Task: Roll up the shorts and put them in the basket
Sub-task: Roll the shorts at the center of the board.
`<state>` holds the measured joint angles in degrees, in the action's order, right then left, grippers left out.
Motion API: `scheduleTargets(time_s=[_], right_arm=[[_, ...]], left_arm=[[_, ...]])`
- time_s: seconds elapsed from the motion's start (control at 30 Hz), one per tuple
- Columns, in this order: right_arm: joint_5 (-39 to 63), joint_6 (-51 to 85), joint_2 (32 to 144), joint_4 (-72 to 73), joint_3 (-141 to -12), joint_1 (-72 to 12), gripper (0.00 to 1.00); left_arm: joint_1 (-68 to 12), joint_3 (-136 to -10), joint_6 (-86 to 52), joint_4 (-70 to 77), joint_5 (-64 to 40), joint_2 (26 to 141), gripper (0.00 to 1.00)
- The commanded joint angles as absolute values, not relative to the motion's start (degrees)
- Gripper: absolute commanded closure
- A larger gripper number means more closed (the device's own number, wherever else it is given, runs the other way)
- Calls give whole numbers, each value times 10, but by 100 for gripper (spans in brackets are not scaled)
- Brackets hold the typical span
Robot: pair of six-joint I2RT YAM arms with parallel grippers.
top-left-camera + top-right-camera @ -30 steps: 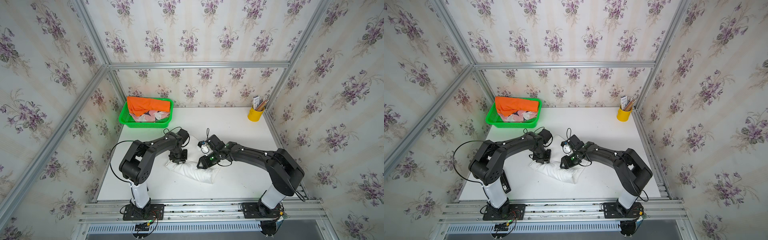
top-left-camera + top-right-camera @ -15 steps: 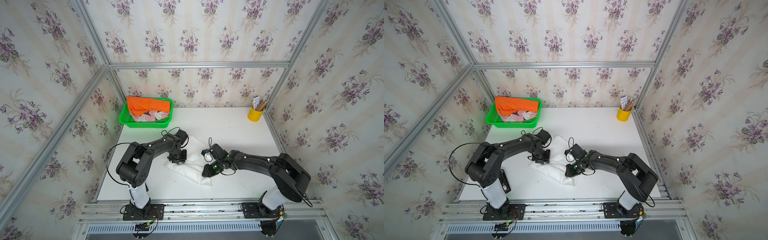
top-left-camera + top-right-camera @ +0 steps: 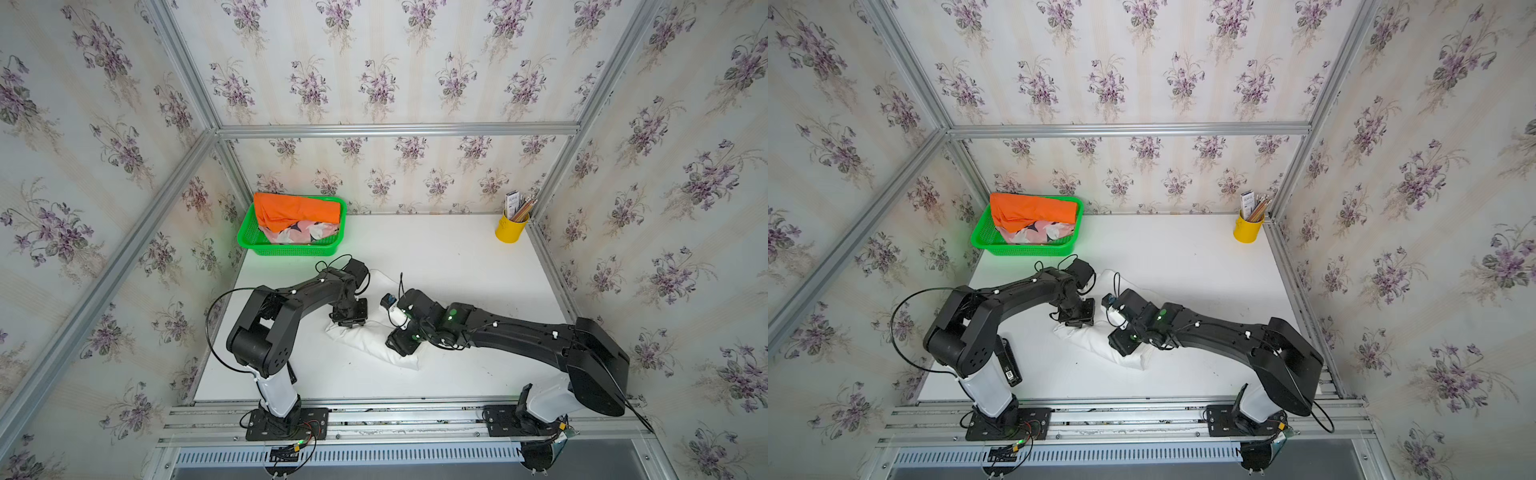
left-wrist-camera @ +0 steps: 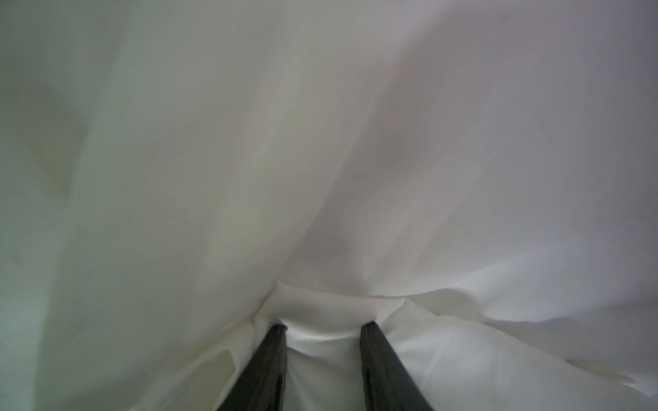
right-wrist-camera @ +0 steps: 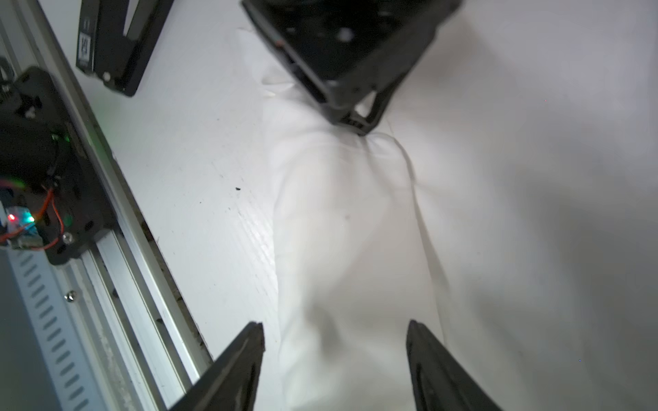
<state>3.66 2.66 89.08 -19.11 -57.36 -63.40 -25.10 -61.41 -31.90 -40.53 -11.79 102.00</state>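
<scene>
Upper left, a green basket (image 3: 248,244) holds orange shorts (image 3: 293,211) over pink printed shorts (image 3: 300,232). At centre the left gripper (image 4: 322,329) pinches a fold of the white shorts (image 3: 368,341), a loose diagonal roll. The right gripper (image 5: 334,331) straddles it, jaws spread. Bare table (image 3: 449,257) lies rightward.

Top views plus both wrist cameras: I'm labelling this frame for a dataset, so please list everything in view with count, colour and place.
white shorts: one, white, mid-table, partly rolled, between the arms.
orange shorts: one, orange, on top in the basket.
printed shorts: one, pink with dark-and-white print, in the basket under the orange pair.
basket: one, green, table's far left corner.
cup: one, yellow, far right corner, holding pencils.
table: one, white.
left gripper: one, black, pinching a fold of the white shorts.
right gripper: one, black, open over the white shorts.
</scene>
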Motion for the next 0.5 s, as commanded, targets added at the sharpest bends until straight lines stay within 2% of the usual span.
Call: scheduleTargets(time_s=[0.0,0.17,0.27,0.3,0.47], right_arm=[[-33,-81,915,-178,-579,-667,27],[-58,-109,973,-116,-564,-686,24],[-91,-109,1007,-75,-549,-686,32],[-93,-107,1015,-70,-549,-686,38],[-21,-81,996,-71,-543,-686,86]], left_arm=[[-244,-614,-297,-419,-64,1034,60],[-236,-624,-289,-424,-68,1035,59],[-232,-626,-287,-424,-75,1030,59],[-230,-624,-286,-422,-80,1026,59],[-219,-617,-287,-429,-81,1000,58]])
